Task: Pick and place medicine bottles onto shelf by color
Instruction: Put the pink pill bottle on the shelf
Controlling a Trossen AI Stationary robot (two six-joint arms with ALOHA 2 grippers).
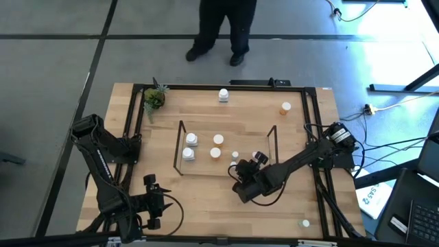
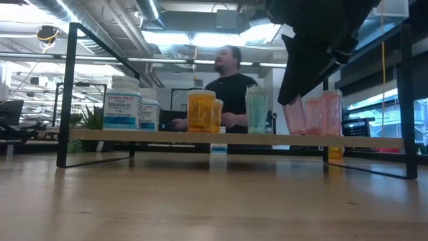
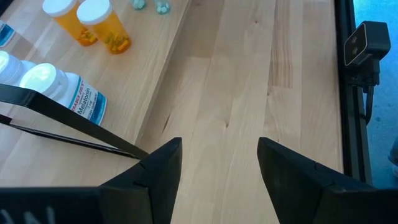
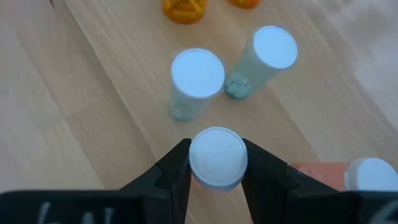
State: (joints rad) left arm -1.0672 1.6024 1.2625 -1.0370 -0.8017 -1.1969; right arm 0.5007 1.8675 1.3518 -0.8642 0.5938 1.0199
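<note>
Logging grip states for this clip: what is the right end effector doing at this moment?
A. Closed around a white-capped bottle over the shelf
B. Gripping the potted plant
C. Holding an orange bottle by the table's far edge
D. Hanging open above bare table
A. In the right wrist view the right end effector has a finger on each side of a bottle's white cap, above the shelf where other bottles stand.

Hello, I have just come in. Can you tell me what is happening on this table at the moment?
The right gripper is over the shelf, shut on the white cap of a small bottle beside two teal bottles. White bottles, orange ones and pink ones already stand there in colour groups. The left gripper waits open at the table's near edge. Some bottles remain on the table.
</note>
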